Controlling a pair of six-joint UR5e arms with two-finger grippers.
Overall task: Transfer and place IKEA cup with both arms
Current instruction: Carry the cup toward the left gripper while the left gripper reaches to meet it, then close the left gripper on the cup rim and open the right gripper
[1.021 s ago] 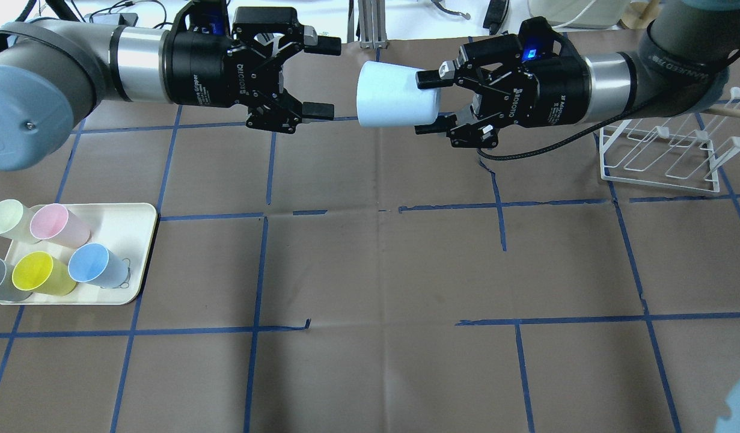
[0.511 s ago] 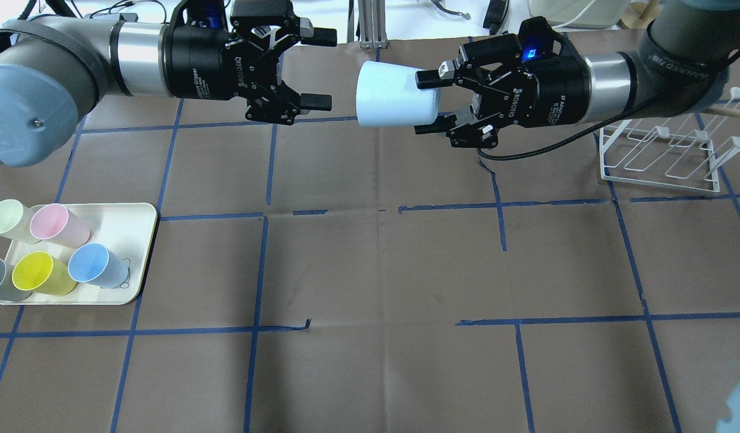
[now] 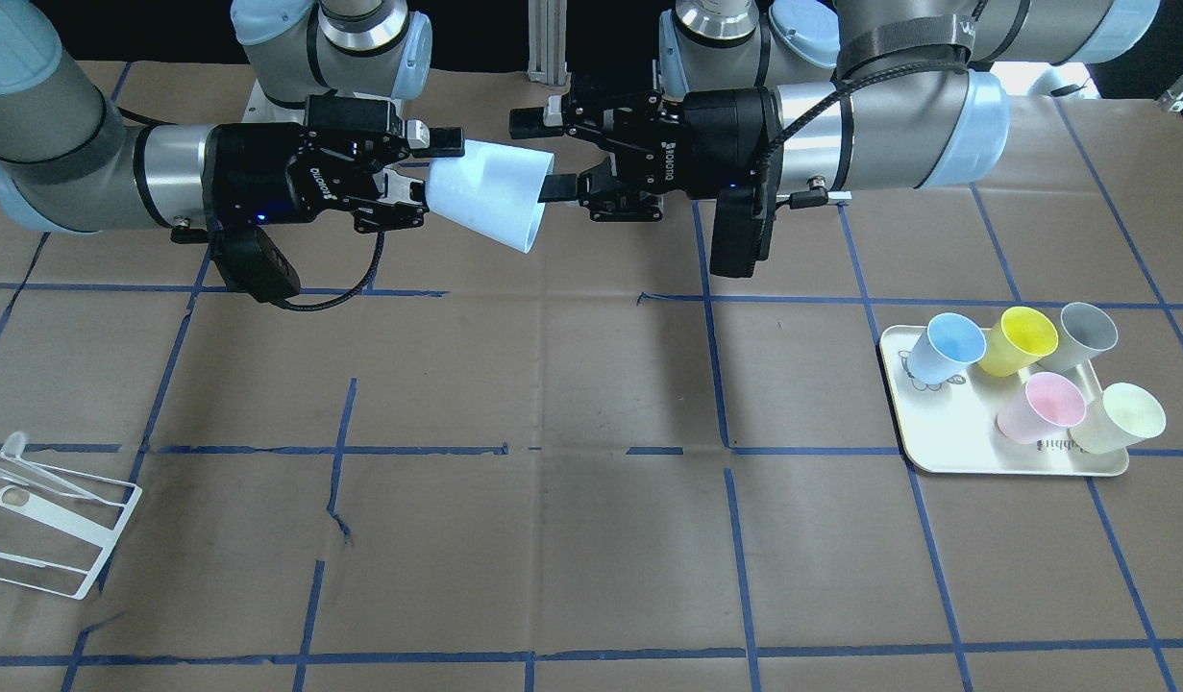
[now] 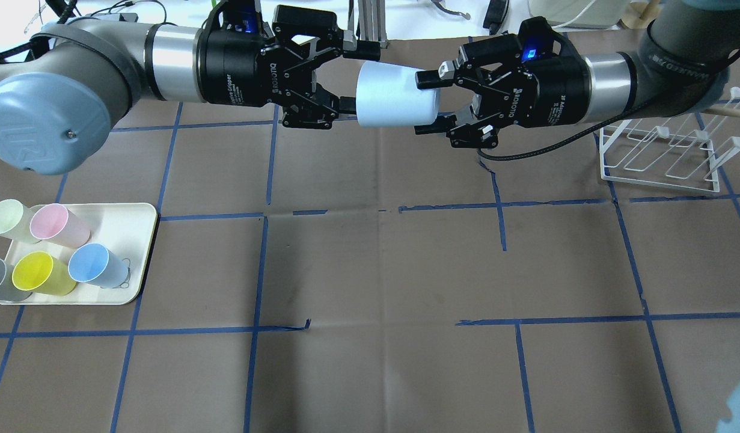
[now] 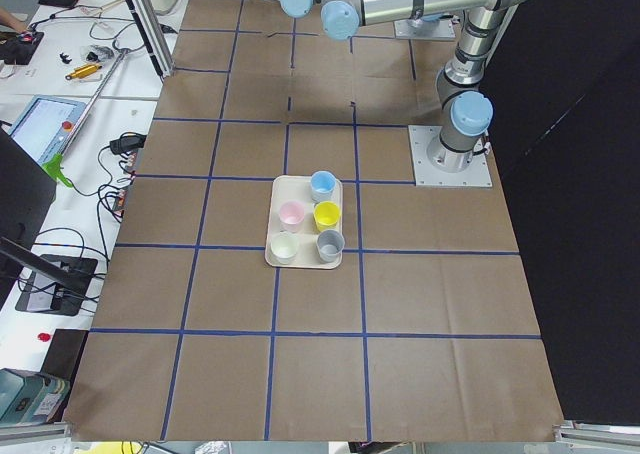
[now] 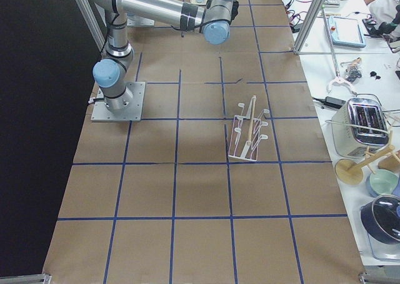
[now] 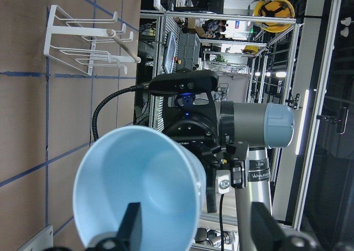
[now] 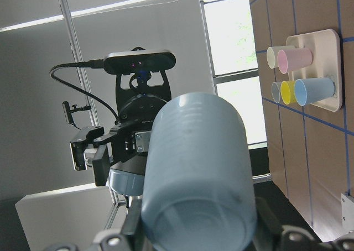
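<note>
The pale blue IKEA cup (image 4: 394, 96) hangs on its side above the table's far middle, mouth toward my left arm. My right gripper (image 4: 427, 102) is shut on its narrow base end; in the front view the right gripper (image 3: 420, 173) holds the cup (image 3: 490, 197) from the left. My left gripper (image 4: 356, 78) is open at the cup's rim, one finger at the mouth and the other outside the wall. It also shows in the front view (image 3: 541, 154). The left wrist view looks into the cup's mouth (image 7: 144, 190). The right wrist view shows the cup's base (image 8: 193, 173).
A cream tray (image 4: 129, 225) at the near left holds the second blue cup (image 4: 96, 264), a yellow cup (image 4: 39, 273), a pink cup (image 4: 57, 224) and two more. A white wire rack (image 4: 658, 156) stands at the far right.
My left gripper has moved right toward the cup, from just short of it to its fingers at the rim. It is still mostly open but closing. The right gripper and cup have not moved.
</note>
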